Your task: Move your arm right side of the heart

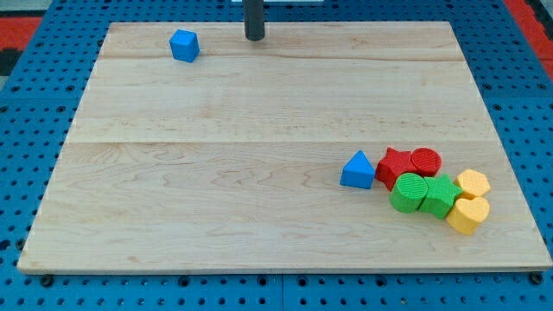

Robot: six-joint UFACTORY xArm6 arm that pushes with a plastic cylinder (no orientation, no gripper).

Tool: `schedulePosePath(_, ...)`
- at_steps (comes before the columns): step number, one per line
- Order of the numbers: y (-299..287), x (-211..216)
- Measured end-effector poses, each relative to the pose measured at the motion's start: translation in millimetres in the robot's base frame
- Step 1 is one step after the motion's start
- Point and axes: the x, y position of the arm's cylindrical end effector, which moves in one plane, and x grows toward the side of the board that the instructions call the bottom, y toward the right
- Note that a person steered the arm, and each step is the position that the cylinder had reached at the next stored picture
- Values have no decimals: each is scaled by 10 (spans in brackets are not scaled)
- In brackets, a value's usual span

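My tip (254, 38) is at the view's top centre, on the wooden board (216, 173). A yellow heart block (467, 214) lies far off at the lower right, in a tight cluster. With it are a yellow hexagon block (473, 183), a green block (441, 195), a green cylinder (408, 192), a red star-like block (396, 164) and a red cylinder (425, 160). A blue triangle block (358, 170) sits at the cluster's left. A blue cube (184, 45) lies to the left of my tip.
The board rests on a blue perforated table (34, 104). Red surface shows at the top corners (17, 26). The yellow heart lies close to the board's right edge and bottom edge.
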Motion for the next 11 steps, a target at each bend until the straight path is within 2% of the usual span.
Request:
schedulePosePath(1,-772,-28)
schedulePosePath(2,-1173,-2)
schedulePosePath(3,-750,64)
schedulePosePath(4,415,457)
schedulePosePath(6,2817,1509)
schedulePosePath(7,3460,2441)
schedulePosePath(8,3693,2979)
schedulePosePath(9,3312,3053)
schedulePosePath(10,3146,3086)
schedulePosePath(11,3072,3304)
